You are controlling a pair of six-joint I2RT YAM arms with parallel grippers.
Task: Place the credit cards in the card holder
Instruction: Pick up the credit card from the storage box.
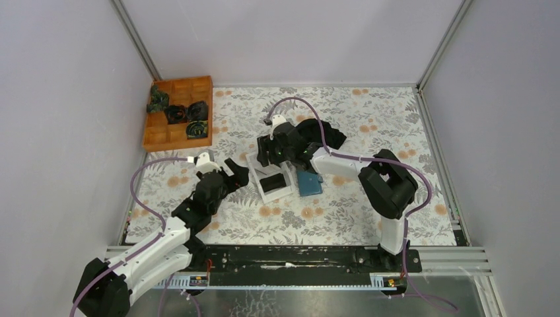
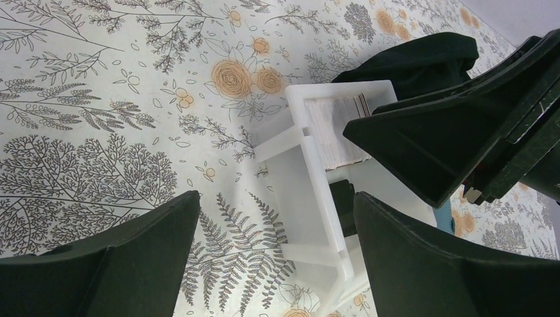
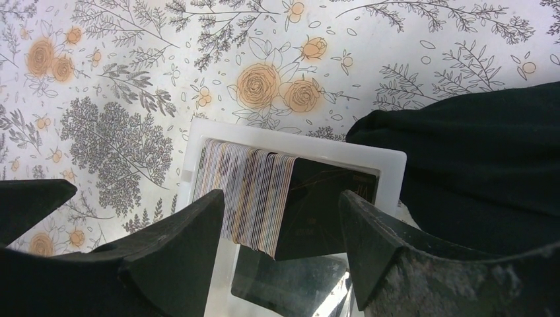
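The credit cards [image 3: 247, 191] stand on edge as 1 tight, slightly fanned stack in the far compartment of a white tray [image 3: 389, 165], centre of the right wrist view, their pale grey and whitish edges facing up. 1 black card [image 3: 327, 201] leans against the stack's right end, its face showing. The card holder [image 1: 309, 183], a small flat teal-blue rectangle, lies on the tabletop [image 1: 343, 211] near the centre of the top view, just right of the tray, slightly skewed.

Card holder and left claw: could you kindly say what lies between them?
The white tray lies between the left claw and card holder, as the top view shows.
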